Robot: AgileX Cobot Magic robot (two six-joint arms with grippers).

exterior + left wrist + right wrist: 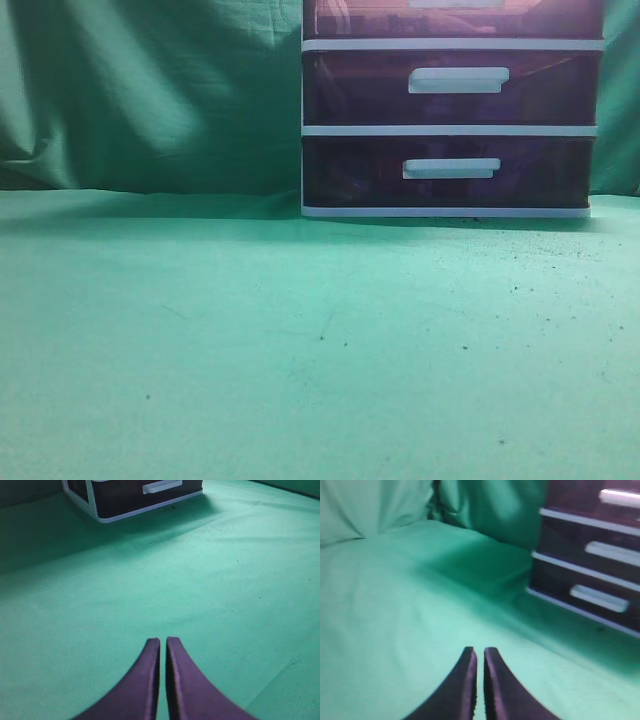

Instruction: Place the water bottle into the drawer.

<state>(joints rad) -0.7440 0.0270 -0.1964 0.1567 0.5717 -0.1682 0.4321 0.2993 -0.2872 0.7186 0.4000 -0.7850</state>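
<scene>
The drawer [360, 18] is the topmost one showing of a white-framed unit [450, 211], dark purple-red and shut, cut off by the frame's top edge. It also shows in the right wrist view [570, 492] at the upper right. The water bottle is not in any view. My left gripper [163, 640] is shut and empty, low over the green cloth, far from the unit. My right gripper [479, 650] is shut and empty, over the cloth left of the unit. Neither gripper shows in the exterior view.
Two like drawers [350, 90] [350, 172] sit shut below the top one. A green cloth [250, 340] covers the table, and a green curtain [150, 90] hangs behind. The unit's lowest corner shows in the left wrist view [100, 517].
</scene>
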